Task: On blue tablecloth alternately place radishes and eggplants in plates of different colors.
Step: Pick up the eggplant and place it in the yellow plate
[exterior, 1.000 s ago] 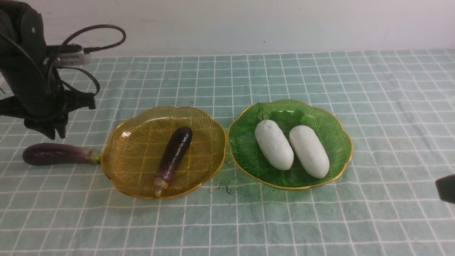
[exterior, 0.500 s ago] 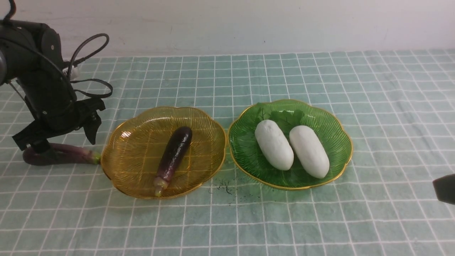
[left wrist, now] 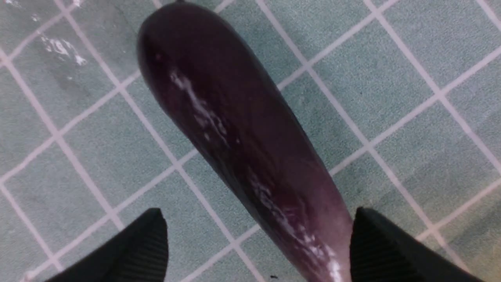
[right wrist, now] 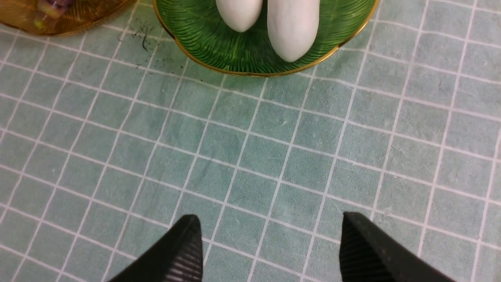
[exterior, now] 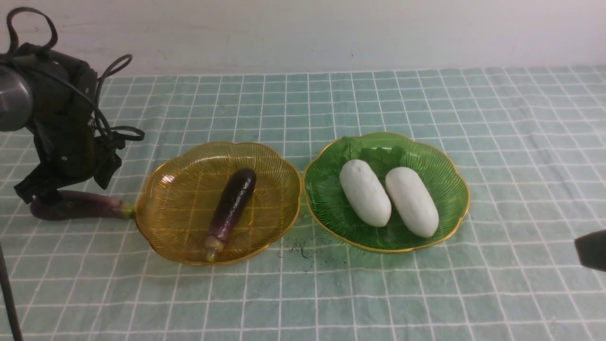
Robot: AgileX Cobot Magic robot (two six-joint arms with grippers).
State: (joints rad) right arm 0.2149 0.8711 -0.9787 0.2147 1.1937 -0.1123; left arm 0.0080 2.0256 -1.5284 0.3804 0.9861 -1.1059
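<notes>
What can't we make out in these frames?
- Left wrist view: stem end of the loose eggplant cut off by the frame; contact with the left gripper fingers unclear.
- Front view: those fingers hide part of that eggplant.
- Front view: right gripper mostly out of frame.
- Right wrist view: radishes cut off.

Lab-like tabletop setup: blue tablecloth, plain white wall, cabled robot arm.

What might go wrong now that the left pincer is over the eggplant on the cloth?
The left pincer straddles the loose eggplant off-centre and askew, so closing may squeeze the glossy skin out sideways. Its stem end lies right by the yellow plate, so a shove could knock the plate.
</notes>
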